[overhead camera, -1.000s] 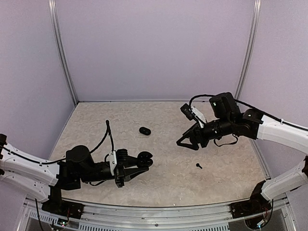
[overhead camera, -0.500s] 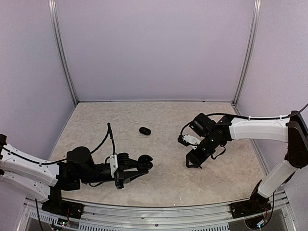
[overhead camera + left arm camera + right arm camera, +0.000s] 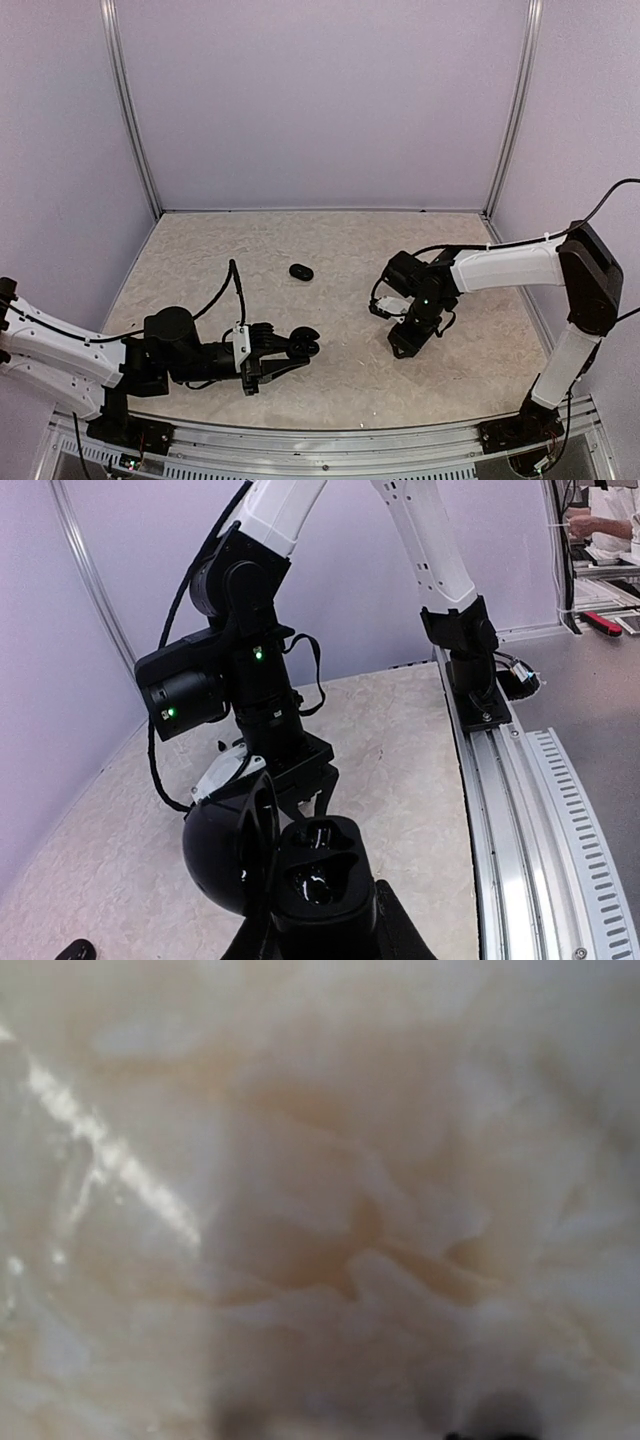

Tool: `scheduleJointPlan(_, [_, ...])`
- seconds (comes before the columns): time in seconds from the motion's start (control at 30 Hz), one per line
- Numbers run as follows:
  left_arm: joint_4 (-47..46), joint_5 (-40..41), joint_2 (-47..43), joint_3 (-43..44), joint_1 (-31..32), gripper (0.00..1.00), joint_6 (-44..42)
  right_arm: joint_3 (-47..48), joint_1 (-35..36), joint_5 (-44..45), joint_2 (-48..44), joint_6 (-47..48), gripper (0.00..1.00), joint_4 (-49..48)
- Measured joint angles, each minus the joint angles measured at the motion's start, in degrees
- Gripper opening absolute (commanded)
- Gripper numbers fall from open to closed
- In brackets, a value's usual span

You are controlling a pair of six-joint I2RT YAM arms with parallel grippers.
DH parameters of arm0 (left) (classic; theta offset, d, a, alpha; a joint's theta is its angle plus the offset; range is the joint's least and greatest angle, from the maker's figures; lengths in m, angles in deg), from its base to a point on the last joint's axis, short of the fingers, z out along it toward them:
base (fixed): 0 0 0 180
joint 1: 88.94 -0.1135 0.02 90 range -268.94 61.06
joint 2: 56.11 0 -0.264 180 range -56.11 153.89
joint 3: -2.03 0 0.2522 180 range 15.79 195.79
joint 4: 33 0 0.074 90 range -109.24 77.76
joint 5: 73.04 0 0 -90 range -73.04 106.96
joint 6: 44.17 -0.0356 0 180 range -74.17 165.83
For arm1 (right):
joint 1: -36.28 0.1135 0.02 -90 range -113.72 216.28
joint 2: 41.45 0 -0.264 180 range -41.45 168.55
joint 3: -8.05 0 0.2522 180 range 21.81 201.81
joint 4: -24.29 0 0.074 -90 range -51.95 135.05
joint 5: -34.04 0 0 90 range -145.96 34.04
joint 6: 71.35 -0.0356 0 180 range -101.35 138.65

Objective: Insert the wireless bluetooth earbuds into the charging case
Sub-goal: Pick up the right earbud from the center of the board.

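Robotics lab cell, lilac walls (image 3: 320, 100), aluminium posts (image 3: 130, 105), marbled tabletop (image 3: 200, 260)

1. Your right hand (image 3: 404, 345) was up in the air and pointed sideways. Now it has come down low and points at the bench (image 3: 330, 395).
2. It has also slid nearer to you, onto the spot where a little bud lay by itself. You cannot see that bud any more, because the hand covers the spot.
3. Your right arm (image 3: 510, 262) has folded up, and its elbow now stands tall at the right side.
4. Your left hand (image 3: 296, 347), holding the open charging case (image 3: 318, 865), has dipped a tiny bit nearer to you.
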Motion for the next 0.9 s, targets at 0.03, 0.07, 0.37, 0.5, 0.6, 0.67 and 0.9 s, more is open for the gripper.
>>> scheduleJointPlan(0.03, [0.0,0.0,0.0,0.0,0.0,0.11,0.0,0.3,0.0,0.2,0.0,0.1,0.52,0.1])
scheduleJointPlan(0.07, [0.0,0.0,0.0,0.0,0.0,0.11,0.0,0.9,0.0,0.4,0.0,0.2,0.51,0.2])
scheduleJointPlan(0.37, [0.0,0.0,0.0,0.0,0.0,0.11,0.0,3.1,-1.8,1.0,-1.1,0.5,0.48,0.3])
scheduleJointPlan(0.5, [0.0,0.0,0.0,0.0,0.0,0.11,0.0,3.1,-2.4,2.8,-1.1,0.5,0.47,1.2])
scheduleJointPlan(0.6, [0.0,0.0,0.0,0.0,0.0,0.11,0.0,3.1,-2.7,4.6,-0.6,0.4,0.47,1.8])
scheduleJointPlan(0.67, [0.0,0.0,0.0,0.0,0.0,0.11,0.0,3.1,-2.7,5.3,-0.2,0.4,0.46,2.1])
scheduleJointPlan(0.9, [0.0,0.0,0.0,0.0,0.0,0.11,0.0,3.1,-2.8,7.0,1.9,0.5,0.42,2.6])
